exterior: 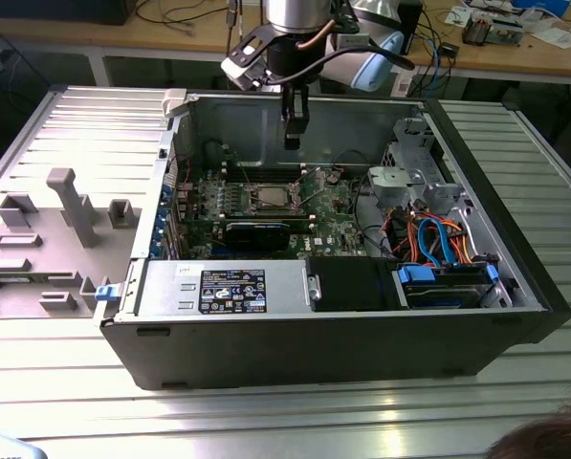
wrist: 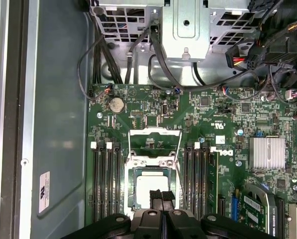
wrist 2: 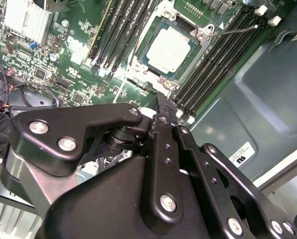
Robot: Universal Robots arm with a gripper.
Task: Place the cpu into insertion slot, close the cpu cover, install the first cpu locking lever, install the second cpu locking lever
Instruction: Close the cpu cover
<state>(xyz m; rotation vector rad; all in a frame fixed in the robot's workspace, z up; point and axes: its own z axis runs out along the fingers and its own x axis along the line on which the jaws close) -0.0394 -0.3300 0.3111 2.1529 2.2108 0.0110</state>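
The cpu [wrist: 149, 188], a small silvery square, lies flat in the insertion slot [wrist: 133, 191] on the green motherboard; it also shows in the second wrist view [wrist 2: 168, 49] and the exterior view [exterior: 269, 197]. The cpu cover [wrist: 154, 133], a thin metal frame, stands swung open beyond the socket, toward the coin battery. A thin wire locking lever [wrist: 181, 185] runs unlatched along one side of the socket. My gripper [wrist: 161, 195] hangs in the air above the socket [exterior: 292, 143], fingers pressed together, holding nothing. Its black linkages [wrist 2: 158, 164] hide the board beneath.
Black memory slots [wrist: 106, 181] flank the socket on both sides. A finned heatsink [wrist: 266, 152] and cable bundles [wrist: 138, 50] lie nearby. The case walls [exterior: 314, 115], drive cage [exterior: 414, 167] and power supply [exterior: 223, 287] enclose the board. Grey fixtures [exterior: 70, 201] stand at the exterior view's left.
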